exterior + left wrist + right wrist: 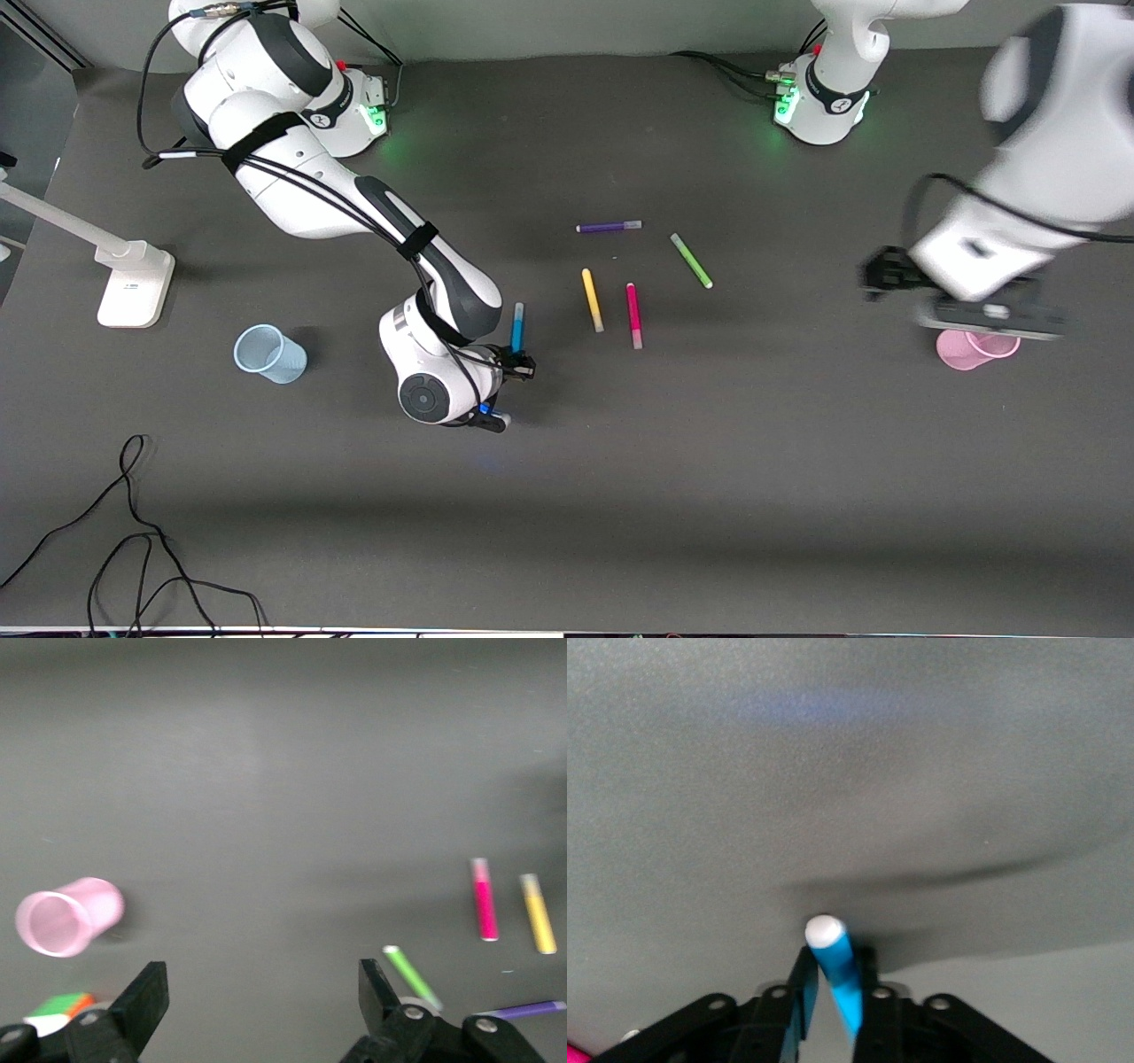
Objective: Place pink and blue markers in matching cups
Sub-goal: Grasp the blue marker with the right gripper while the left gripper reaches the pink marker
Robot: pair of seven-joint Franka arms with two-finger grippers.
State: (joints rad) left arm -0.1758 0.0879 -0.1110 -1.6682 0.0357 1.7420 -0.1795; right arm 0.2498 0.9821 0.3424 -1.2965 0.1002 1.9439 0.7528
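My right tool [512,368] pinched the blue marker [517,328] above the tabletop [709,461]; I needed it upright over the blue cup [269,354]. My left tool [257,997] hung open off to the side of the pink cup [974,347].

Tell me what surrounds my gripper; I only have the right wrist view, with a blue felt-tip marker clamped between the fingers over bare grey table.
Observer: The right gripper holds the slim bright blue marker above the table, between the pale blue translucent plastic cup and the loose pens.
Operator: Report the pink one.
Observer: The magenta-pink marker lies flat on the table beside a yellow pen.
Operator: Give me the other arm.
Observer: The left gripper is open, empty, off to the side of the light pink translucent cup at the left arm's end of the table.
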